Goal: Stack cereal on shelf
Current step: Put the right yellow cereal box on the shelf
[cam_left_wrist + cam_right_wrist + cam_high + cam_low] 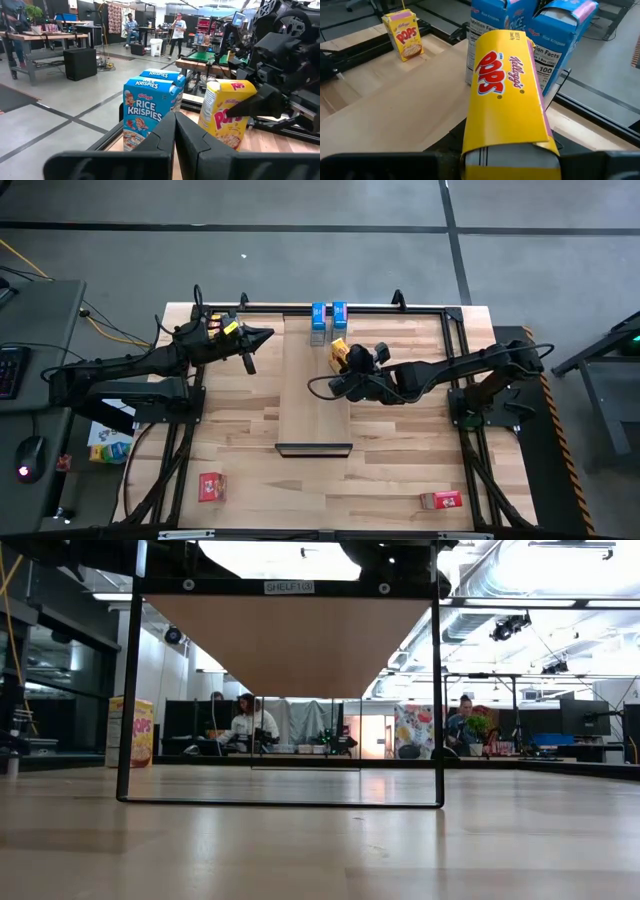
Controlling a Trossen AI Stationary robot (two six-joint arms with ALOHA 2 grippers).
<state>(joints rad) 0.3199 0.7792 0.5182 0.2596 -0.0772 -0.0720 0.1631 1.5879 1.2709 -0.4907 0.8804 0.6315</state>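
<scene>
**Operator:** Butcher-block tabletop [400,470], seen from overhead, with the shelf [300,400] lying along its middle. Which claw do I read first?

**Legend:** Read the right gripper [343,363]. Its fingers are clamped on a yellow cereal box [506,95] and hold it just above the shelf's right-hand edge, toward the far end. In the right wrist view the box's top face runs straight out from the claw. The printed front is turned toward the left gripper and the top is up.

**Operator:** And outward from there?

**Legend:** Directly ahead of the held box you find the two blue boxes [540,35]. They stand upright, side by side, at the shelf's far end, opposite the dark lip [315,448]. The held box is near them but does not touch them. That is the relation to watch. The free spot appears to be in front of the blue pair, so you would probably need to straighten the box a little and set it down without nudging them.

**Operator:** The other arm?

**Legend:** The left gripper [265,337] waits off the shelf's left edge, with its fingers [165,137] pressed together on nothing. A second yellow box [402,35] stands on the tabletop on that side. The two red boxes [211,486] [441,500] lie well apart by the near edge. The right arm is plainly the nearer one for this placement.
</scene>
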